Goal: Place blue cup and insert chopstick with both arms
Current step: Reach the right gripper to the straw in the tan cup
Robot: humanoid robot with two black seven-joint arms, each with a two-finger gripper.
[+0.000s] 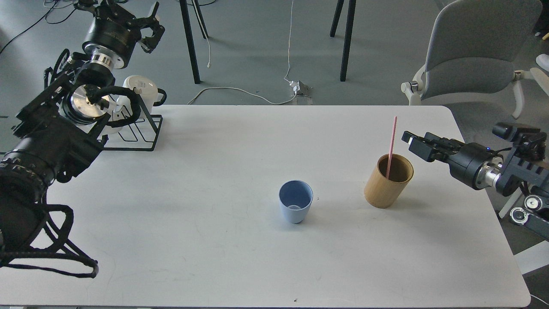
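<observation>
The blue cup (295, 207) stands upright and empty at the table's middle. The pink chopstick (391, 143) stands leaning in a tan bamboo cylinder (387, 184) to the cup's right. My right gripper (412, 143) comes in from the right, level with the cylinder's rim. It points left at the chopstick and stops a little short of it. Its two fingers look slightly apart and hold nothing. My left gripper (122, 13) is raised at the far left, beyond the table's back edge, open and empty, far from the cup.
A black wire rack (143, 128) with white mugs (141, 88) stands at the table's back left corner, next to my left arm. A grey chair (467, 56) stands behind the table's right end. The white table (214, 257) runs well past the cylinder, out under my right gripper.
</observation>
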